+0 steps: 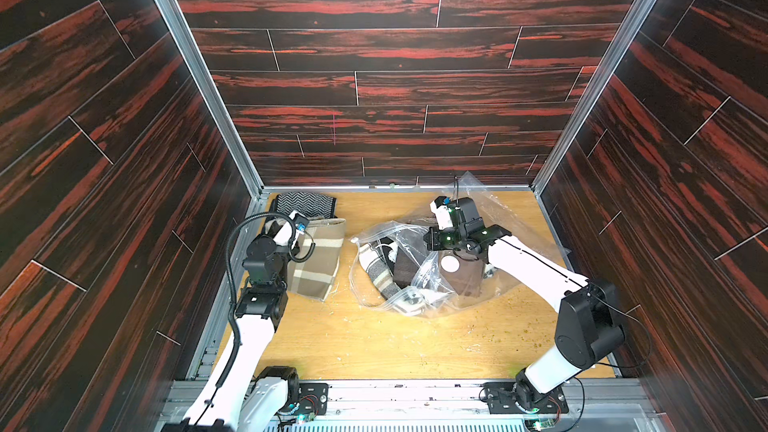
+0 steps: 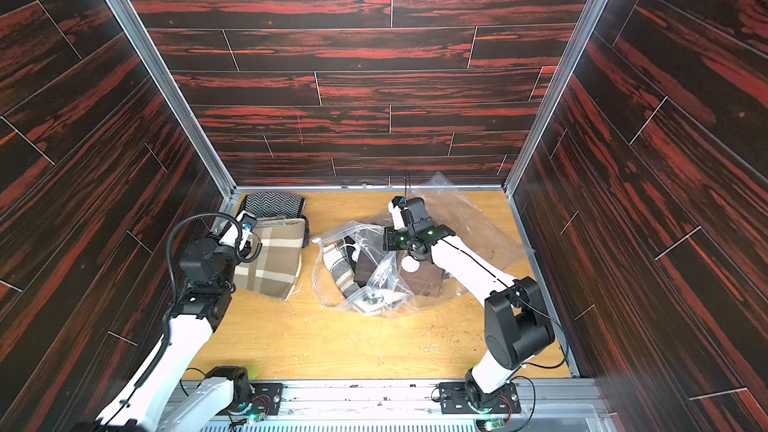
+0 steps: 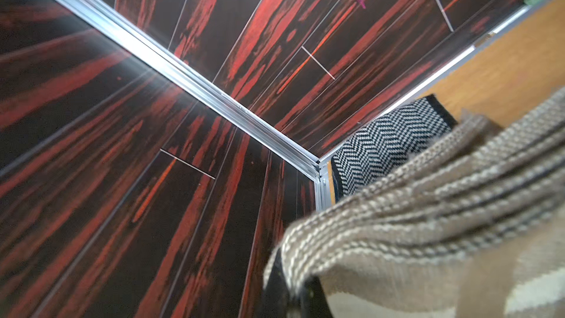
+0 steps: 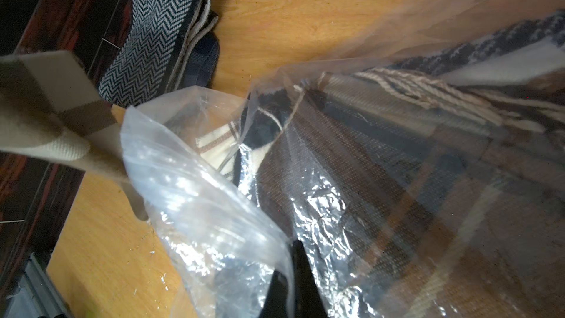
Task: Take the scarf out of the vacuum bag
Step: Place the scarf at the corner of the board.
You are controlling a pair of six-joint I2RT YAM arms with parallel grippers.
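Observation:
The vacuum bag (image 1: 419, 290) (image 2: 376, 284) lies crumpled right of the table's middle, its white valve disc (image 1: 450, 264) facing up. Inside it are a brown-and-cream striped scarf (image 1: 379, 274) (image 4: 382, 154) and darker brown cloth. My right gripper (image 1: 430, 239) (image 4: 287, 258) is over the bag, shut on a fold of its clear plastic. A beige plaid scarf (image 1: 318, 259) (image 2: 274, 263) is outside the bag at the left. My left gripper (image 3: 295, 292) is shut on its edge, and the scarf drapes down from it toward the table.
A folded black-and-white herringbone scarf (image 1: 305, 203) (image 4: 153, 41) lies in the back-left corner. Dark wood-grain walls with aluminium posts enclose the wooden table (image 1: 374, 347) on three sides. Small crumbs dot the table at the front right. A metal rail (image 1: 415, 392) runs along the front.

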